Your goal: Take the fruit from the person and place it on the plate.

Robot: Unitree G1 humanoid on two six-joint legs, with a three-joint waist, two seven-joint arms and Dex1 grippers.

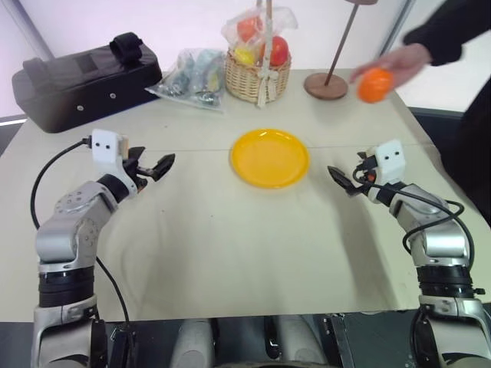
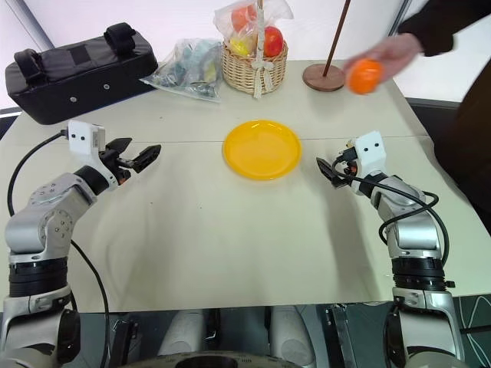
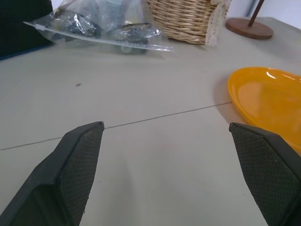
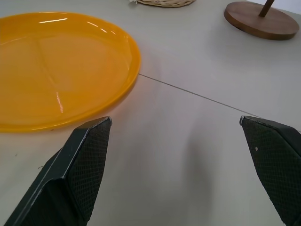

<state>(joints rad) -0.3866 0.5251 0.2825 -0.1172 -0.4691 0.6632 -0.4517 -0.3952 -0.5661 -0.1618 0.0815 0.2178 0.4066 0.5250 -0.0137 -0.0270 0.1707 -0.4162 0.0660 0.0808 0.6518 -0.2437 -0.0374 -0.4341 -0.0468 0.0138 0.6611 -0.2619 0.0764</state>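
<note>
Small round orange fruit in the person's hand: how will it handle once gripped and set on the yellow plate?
The small round orange fruit looks smooth-skinned, so it may slip between narrow fingers. Being round, it would probably roll on the shallow yellow plate. It looks light for the person's hand.

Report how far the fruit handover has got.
Nothing is done yet: the yellow plate holds nothing. In hand: the person's hand holds out the orange fruit above the table's far right corner. Left to do: the left claw, open but farther than the right claw, must take it and place it.
</note>
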